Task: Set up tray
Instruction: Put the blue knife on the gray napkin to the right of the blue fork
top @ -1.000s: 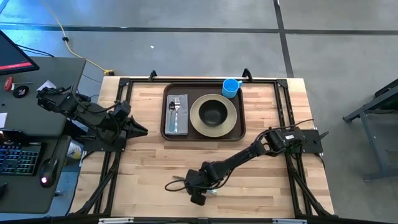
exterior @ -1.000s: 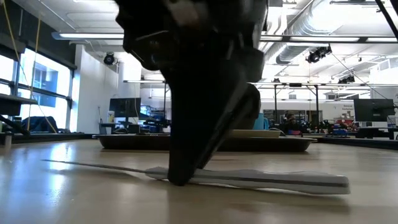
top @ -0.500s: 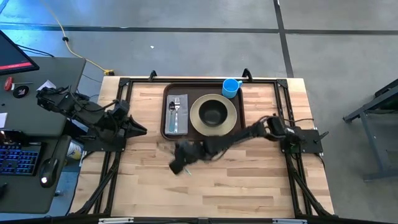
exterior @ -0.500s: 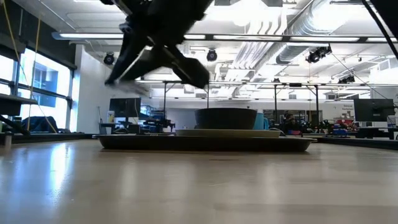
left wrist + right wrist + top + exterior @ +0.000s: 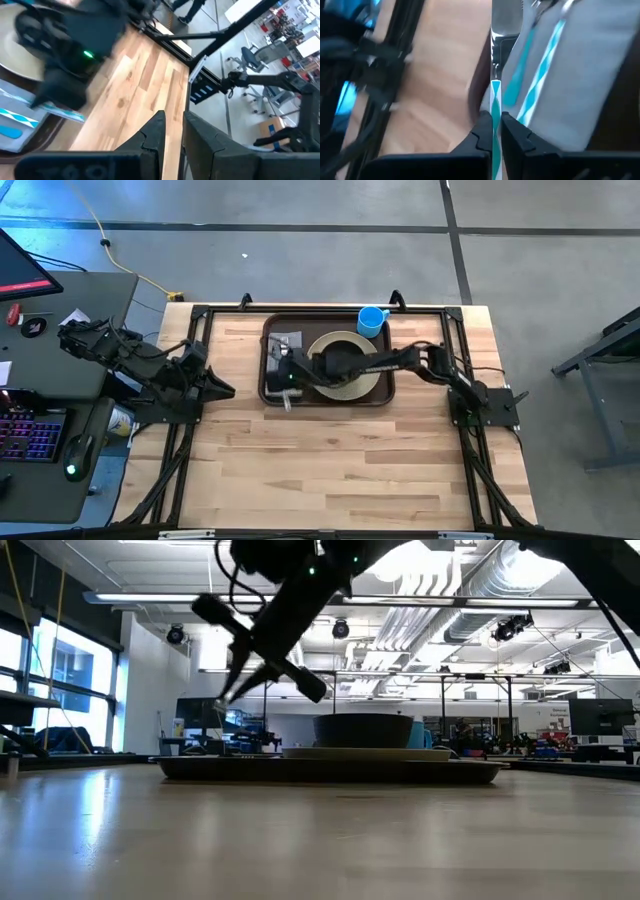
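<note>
— Tray: where is it?

— The large dark brown rectangular plastic tray (image 5: 328, 398) with the raised rim lies on the pale wooden table (image 5: 330, 460), at the far side, about midway across. On it sit a round beige plate (image 5: 368, 373) with a dark bowl (image 5: 345, 360) in its middle, and a grey rectangular napkin (image 5: 291, 340) at the tray's left end. A blue cup (image 5: 371, 320) stands at its far right corner.

— And your arms?

— My right arm reaches across the plate, so my right gripper (image 5: 284, 375) hangs over the napkin end. My fingers (image 5: 483, 131) are pinched on a thin flat utensil with a teal stripe (image 5: 495, 107), probably a knife, held above the grey napkin.

— The other one?

— My left gripper (image 5: 222, 388) waits at the table's left edge, well apart from the tray, fingers (image 5: 152, 137) close together with a slim gap, holding nothing.
</note>
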You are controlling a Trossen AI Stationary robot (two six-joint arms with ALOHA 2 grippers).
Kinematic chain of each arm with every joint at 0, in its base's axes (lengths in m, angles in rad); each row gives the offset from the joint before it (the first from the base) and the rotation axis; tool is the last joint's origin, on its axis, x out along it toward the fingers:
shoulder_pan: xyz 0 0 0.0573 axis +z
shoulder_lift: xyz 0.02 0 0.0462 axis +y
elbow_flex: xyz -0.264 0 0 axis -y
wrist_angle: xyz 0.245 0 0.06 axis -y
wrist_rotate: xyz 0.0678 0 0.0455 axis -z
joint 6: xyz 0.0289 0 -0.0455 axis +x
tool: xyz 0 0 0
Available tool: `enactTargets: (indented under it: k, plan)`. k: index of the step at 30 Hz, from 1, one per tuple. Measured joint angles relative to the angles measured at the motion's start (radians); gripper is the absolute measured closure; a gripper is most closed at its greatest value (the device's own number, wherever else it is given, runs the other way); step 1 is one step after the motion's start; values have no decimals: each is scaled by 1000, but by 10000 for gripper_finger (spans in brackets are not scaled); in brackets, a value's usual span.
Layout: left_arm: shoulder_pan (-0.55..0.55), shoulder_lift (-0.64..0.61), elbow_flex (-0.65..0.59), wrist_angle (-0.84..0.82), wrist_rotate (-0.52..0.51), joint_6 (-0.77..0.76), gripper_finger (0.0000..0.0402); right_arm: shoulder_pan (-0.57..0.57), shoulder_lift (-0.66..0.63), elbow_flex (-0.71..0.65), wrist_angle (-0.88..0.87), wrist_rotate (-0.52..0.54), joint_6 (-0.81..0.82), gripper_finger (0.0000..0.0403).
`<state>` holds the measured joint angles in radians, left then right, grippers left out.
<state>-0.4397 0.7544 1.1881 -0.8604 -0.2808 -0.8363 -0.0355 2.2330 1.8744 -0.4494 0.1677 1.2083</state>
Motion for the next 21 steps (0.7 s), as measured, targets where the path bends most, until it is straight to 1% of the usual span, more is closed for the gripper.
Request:
enactTargets:
  k: [4, 6, 12, 15, 17, 19, 21]
  plan:
    - [0, 1, 0, -1, 14, -7, 300, -49, 0, 0, -28, 50, 20, 393]
    - [0, 0, 0, 0, 16, -10, 300, -74, 0, 0, -40, 54, 40, 395]
    - [0, 1, 0, 31, 17, -27, 300, -132, 6, -2, -47, 66, 25, 394]
    - [0, 0, 0, 47, 16, -33, 300, -149, 6, -34, -40, 54, 35, 391]
    - [0, 1, 0, 49, 13, -33, 300, -157, 6, -55, -35, 20, 47, 394]
    - [0, 0, 0, 48, 11, -32, 300, -160, 6, -83, 4, -12, 48, 396]
    - [0, 0, 0, 48, 9, -28, 300, -159, 7, -100, 31, -21, 49, 395]
